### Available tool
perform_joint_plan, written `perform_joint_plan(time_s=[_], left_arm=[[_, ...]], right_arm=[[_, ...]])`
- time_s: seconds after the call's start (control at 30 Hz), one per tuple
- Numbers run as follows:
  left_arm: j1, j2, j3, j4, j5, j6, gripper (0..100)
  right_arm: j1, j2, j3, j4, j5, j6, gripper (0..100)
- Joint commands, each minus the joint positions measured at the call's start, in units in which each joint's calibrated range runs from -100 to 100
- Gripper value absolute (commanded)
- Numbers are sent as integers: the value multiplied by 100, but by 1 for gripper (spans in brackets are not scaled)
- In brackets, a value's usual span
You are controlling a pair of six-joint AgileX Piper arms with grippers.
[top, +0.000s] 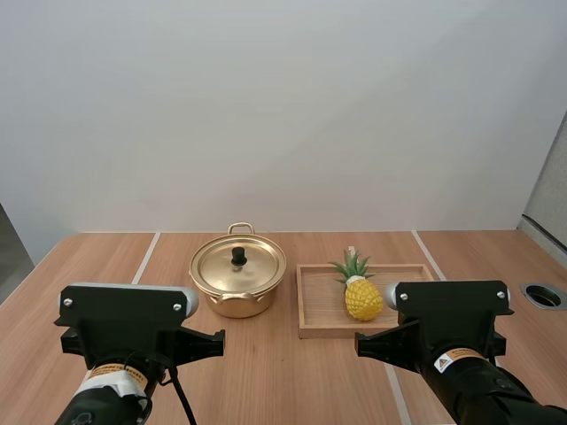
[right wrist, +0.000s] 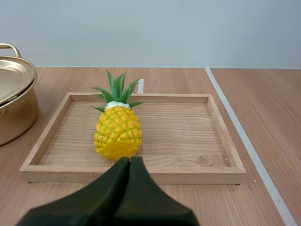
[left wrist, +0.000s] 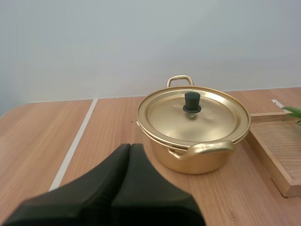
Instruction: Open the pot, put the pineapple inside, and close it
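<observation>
Since the lid (top: 237, 267) sits flat on the pot (top: 236, 299) with its black knob (top: 238, 256) up, you can take it that none of the three steps is done. The pot is closed, the pineapple (top: 363, 299) is outside it, and both arms stand at the near edge of the bench (top: 275, 381).

The pot is near mid-bench. The wooden tray (top: 321, 314) lies just beside it at its 3 o'clock, with a narrow strip of bench between them. The pineapple seems to lie on its side on the tray floor. In the high view its crown points toward 11 o'clock and its yellow body is nearest the right arm.

Your left fingers (left wrist: 130, 153) are pressed together into one dark wedge and hold nothing; the pot is ahead of them at about 1 o'clock, well apart. Your right fingers (right wrist: 129, 165) are likewise closed on nothing, and the pineapple is straight ahead at 12 o'clock, just past the tray's near rim.

By my judgement, everything is left to do: lift the lid by the knob and park it, carry the pineapple into the pot, then set the lid on again. The left side looks best placed for the lid and the right for the fruit. Both sets of fingers must part first.
</observation>
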Motion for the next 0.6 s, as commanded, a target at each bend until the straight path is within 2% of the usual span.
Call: perform_joint_plan(time_s=[0.0,0.1,0.33,0.57], left_arm=[[8,-29,11,-67,-127,6,0],[8,-29,11,-67,-122,6,0],[8,-29,11,-511,-122,-42,0],[8,-29,11,-513,-122,-42,0]], right_arm=[[16,-42,1,18,-115,5,0],[16,-42,1,18,-115,5,0],[16,-42,1,18,-115,5,0],[16,-42,1,18,-115,5,0]])
